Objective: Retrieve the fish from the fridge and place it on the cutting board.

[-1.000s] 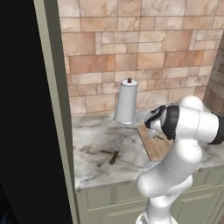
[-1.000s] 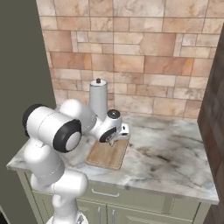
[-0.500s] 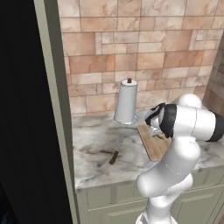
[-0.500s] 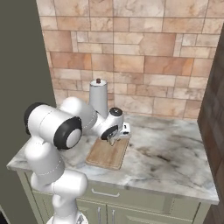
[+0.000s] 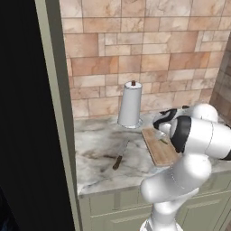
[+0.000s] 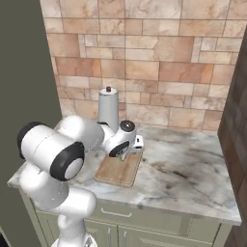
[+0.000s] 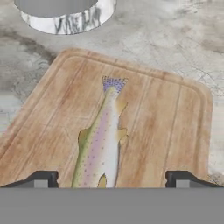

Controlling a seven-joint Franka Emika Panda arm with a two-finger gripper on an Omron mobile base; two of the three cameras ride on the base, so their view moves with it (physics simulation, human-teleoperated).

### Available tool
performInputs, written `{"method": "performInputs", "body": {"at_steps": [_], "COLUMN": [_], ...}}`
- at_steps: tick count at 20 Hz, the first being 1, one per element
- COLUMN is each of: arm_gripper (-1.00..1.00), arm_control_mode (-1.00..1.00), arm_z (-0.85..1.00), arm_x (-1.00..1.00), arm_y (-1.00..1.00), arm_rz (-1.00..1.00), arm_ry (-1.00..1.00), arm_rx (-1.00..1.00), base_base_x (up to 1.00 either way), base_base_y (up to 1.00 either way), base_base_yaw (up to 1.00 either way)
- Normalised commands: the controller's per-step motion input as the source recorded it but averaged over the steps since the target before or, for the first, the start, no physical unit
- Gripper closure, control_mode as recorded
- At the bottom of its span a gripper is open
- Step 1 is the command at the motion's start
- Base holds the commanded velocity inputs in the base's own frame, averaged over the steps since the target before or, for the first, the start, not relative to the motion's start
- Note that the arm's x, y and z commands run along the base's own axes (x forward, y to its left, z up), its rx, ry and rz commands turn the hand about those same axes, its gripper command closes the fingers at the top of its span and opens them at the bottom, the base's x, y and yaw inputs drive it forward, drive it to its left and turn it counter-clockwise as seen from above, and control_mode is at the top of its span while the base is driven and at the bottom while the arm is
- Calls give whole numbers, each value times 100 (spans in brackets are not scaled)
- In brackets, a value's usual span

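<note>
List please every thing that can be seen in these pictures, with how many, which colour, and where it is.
fish: one, pale greenish-grey with a speckled tail, lying flat in the middle of the cutting board, between the open fingertips
cutting board: one, light brown wood with a darker edge, flat on the counter in front of the paper towel roll
paper towel roll: one, white with a dark knob on top, upright on the counter near the wall
knife: one, brown handle and grey blade, flat on the counter to the left of the board
counter: one, grey-white marble, on pale green cabinets
wall: tan and brown stone tiles, behind the counter
fridge: one, black, at the left edge
gripper: one, dark fingertips, open, low over the board
</note>
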Motion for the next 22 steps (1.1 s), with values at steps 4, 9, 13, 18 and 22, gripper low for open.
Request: {"method": "performInputs", "body": {"at_steps": [4, 9, 13, 18, 22], "arm_gripper": [-100, -100, -100, -100, -100], "arm_control_mode": [-100, -100, -100, -100, -100], "arm_z": [69, 95, 100, 93, 88], "arm_x": [-40, -48, -52, -57, -50], "arm_y": [0, 0, 0, 0, -1], "arm_rz": [0, 5, 10, 10, 9], "arm_ry": [-16, -18, -21, -25, -23], "arm_rx": [0, 0, 0, 0, 0], "base_base_x": [0, 0, 0, 0, 0], "base_base_y": [0, 0, 0, 0, 0], "base_base_yaw": [0, 0, 0, 0, 0]}}
